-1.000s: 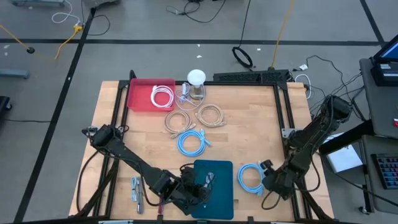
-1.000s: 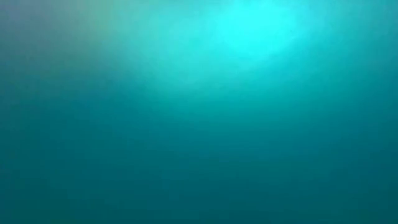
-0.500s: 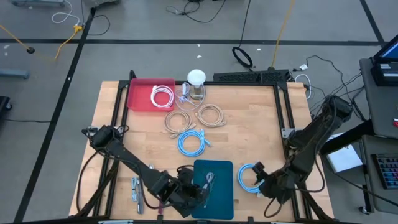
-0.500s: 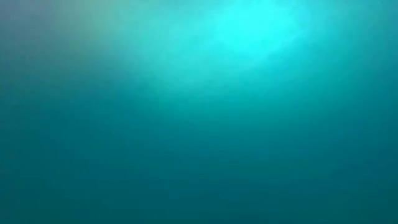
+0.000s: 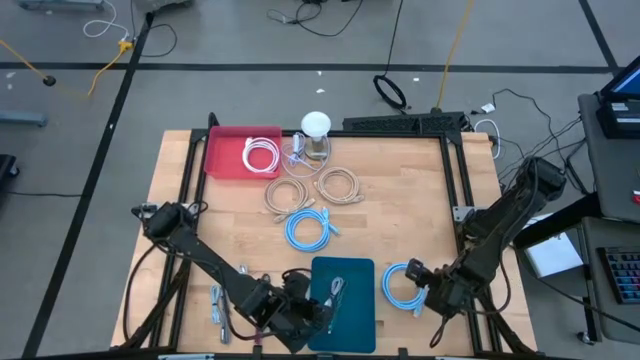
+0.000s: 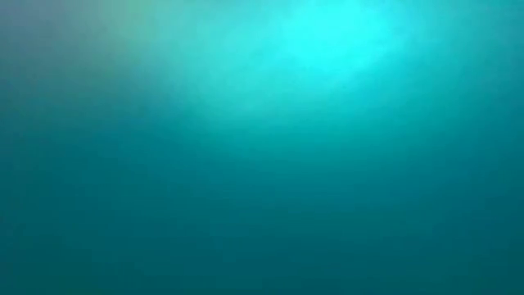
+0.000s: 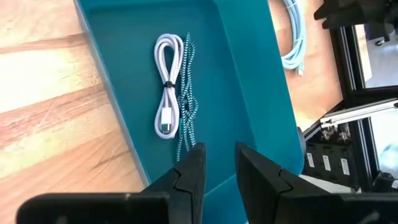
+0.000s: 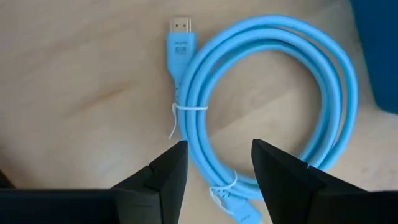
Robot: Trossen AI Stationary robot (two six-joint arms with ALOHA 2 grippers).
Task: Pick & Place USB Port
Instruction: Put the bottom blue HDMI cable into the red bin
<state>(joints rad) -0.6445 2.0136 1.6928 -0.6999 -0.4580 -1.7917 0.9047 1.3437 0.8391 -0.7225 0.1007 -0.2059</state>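
Note:
A teal tray sits at the table's near edge. In it lie a white bundled USB cable and, touching it, a teal-and-white braided cable. My left gripper hovers open above the tray's near left part, with nothing between its fingers. To the tray's right a light blue coiled cable lies flat on the wood, its plug sticking out. My right gripper stands open above this coil, pointing steeply down. The low view shows only a teal blur.
At the far left, a red tray holds a white coiled cable. A white-topped clear jar, two beige coils and another blue coil lie mid-table. A light blue bundled cable and a slim grey item lie near the left front edge.
My right gripper has rolled about its wrist, risen a little and shifted slightly toward the table's left, over the light blue coil. It stays open. The coil and the cables in the tray have not moved.

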